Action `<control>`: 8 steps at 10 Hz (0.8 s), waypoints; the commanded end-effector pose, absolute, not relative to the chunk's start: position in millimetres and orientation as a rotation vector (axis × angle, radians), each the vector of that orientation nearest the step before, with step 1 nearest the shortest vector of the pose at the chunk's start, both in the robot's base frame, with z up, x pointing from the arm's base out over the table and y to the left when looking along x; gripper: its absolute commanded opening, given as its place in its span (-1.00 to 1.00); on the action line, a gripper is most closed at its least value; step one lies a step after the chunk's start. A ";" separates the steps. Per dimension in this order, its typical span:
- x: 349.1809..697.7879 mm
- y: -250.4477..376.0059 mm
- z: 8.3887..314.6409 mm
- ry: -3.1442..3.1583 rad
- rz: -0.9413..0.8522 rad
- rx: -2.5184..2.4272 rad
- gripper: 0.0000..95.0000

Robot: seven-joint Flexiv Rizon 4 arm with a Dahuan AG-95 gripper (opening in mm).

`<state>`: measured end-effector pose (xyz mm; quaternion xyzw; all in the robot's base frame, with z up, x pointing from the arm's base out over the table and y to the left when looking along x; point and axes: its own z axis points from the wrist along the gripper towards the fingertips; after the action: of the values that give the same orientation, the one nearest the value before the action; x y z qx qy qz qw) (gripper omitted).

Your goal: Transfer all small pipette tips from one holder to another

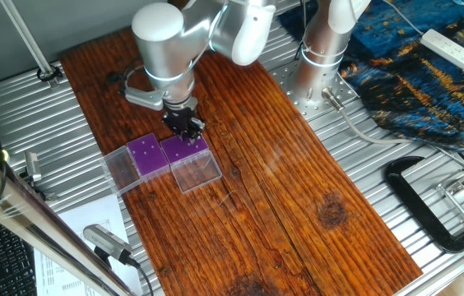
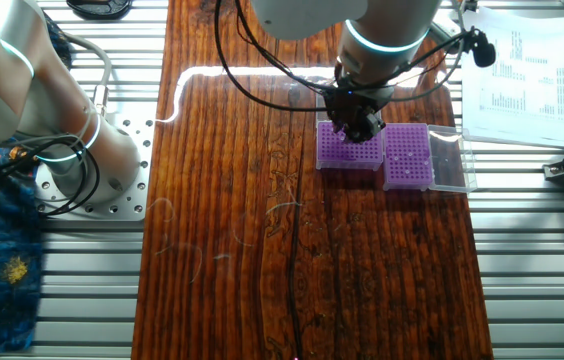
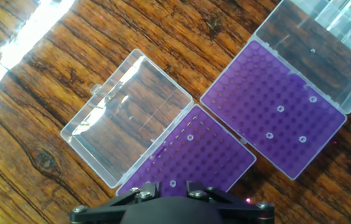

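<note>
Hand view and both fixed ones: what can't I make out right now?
- Gripper: fingertips cut off by the hand view's bottom edge; the fingers are small and dark in both fixed views, so jaw state is unclear.
- Near holder: its lower part is hidden behind the gripper body.
- Tips: too small to count in the fixed views.
- Far holder's lid: cut by the frame edge.

No readable text; printed sheets (image 2: 527, 75) at table edge too small to read.
</note>
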<state>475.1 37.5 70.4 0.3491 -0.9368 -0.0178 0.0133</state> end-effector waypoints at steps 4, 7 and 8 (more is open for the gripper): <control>508.4 33.5 81.5 -2.908 -0.053 1.107 -1.00; 525.1 27.9 75.6 -2.927 -0.058 1.116 -1.00; 528.7 26.5 74.7 -2.927 -0.057 1.117 -1.00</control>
<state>531.0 26.0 73.7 0.3570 -0.9339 -0.0176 0.0017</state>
